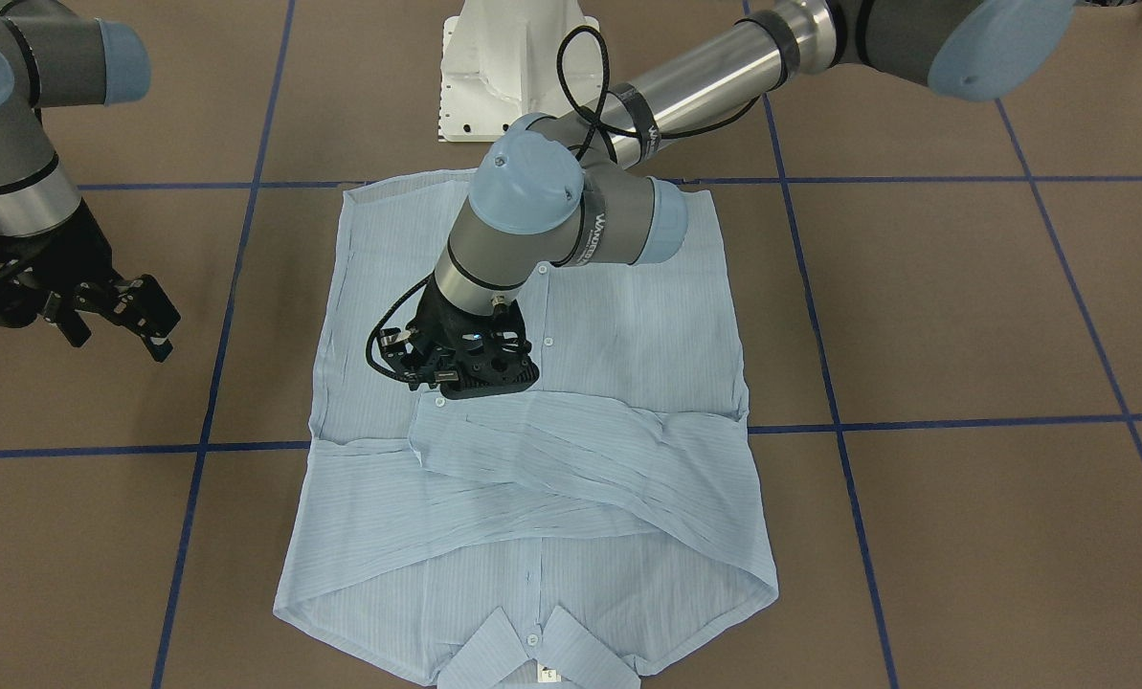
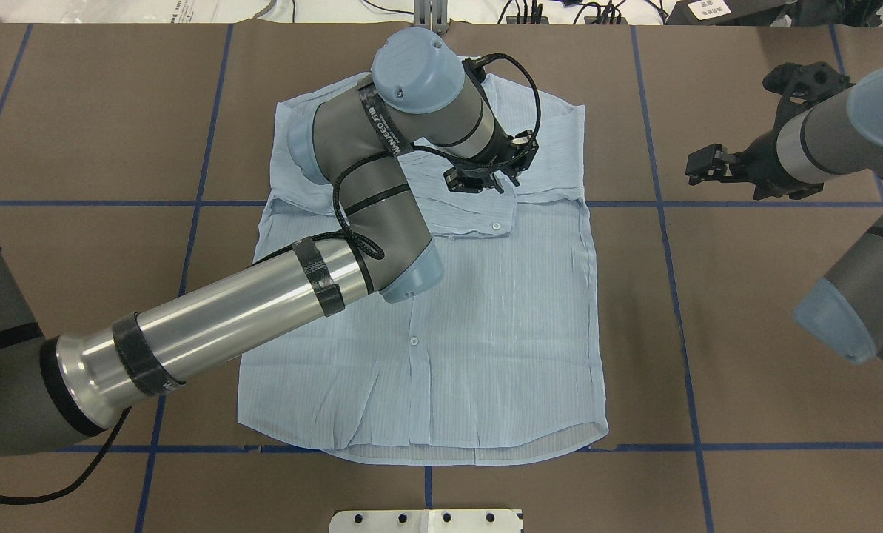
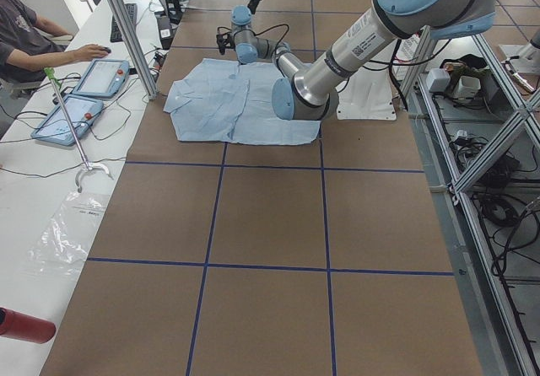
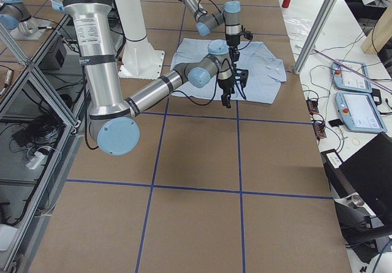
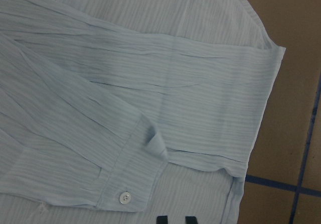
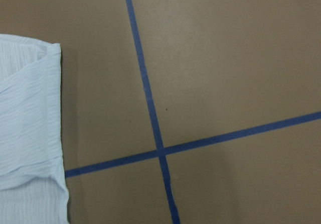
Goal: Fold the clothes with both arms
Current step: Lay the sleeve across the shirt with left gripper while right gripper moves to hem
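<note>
shirt [image 2: 500,333] lying flat and front-up on the table [image 2: 744,333], long axis running straight away from the robot: hem [image 2: 471,451] nearest the base, collar [image 1: 532,655] at the far end. both sleeves [image 1: 580,450] are folded across the chest. left gripper [image 2: 479,178] hangs low over the middle of the shirt, just beside the buttoned cuff [image 5: 125,179]; its two tips show a narrow gap with no cloth between them. right gripper [image 1: 121,335] is spread wide and empty, well apart from the shirt over bare table on the garment's left side. judged next: a lengthwise or side fold, for which the left arm is much the nearer and the right must first reach the shirt's edge.
</note>
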`<action>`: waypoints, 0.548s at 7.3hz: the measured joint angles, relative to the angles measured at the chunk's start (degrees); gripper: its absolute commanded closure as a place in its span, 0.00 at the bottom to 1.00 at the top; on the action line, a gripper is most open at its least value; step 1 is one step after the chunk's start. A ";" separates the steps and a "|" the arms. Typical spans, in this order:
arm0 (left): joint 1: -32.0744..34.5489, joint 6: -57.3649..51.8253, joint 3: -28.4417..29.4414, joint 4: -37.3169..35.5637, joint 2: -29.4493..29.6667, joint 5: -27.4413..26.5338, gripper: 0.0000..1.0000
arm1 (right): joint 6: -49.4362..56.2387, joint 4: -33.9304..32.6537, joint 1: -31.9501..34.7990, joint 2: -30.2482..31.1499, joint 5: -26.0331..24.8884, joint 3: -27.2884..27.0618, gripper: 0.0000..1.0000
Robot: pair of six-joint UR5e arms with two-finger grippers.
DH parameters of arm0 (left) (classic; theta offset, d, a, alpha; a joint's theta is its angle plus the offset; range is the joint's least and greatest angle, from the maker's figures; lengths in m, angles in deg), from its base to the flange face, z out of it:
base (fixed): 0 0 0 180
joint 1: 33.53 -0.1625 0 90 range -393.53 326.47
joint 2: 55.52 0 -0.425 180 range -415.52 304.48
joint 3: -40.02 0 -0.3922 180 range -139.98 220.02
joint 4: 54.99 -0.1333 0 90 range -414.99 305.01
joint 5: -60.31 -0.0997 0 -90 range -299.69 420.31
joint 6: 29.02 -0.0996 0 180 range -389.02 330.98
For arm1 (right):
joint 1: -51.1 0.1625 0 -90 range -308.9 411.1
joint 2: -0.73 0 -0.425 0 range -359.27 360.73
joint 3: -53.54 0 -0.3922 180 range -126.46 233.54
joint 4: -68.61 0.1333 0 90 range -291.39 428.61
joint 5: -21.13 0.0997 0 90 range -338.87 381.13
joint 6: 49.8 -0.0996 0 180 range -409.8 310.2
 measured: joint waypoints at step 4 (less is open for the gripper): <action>0.35 -0.15 -18.19 -2.02 -12.19 1.61 0.20 | -24.81 0.24 -21.38 2.98 -9.80 -8.86 0.05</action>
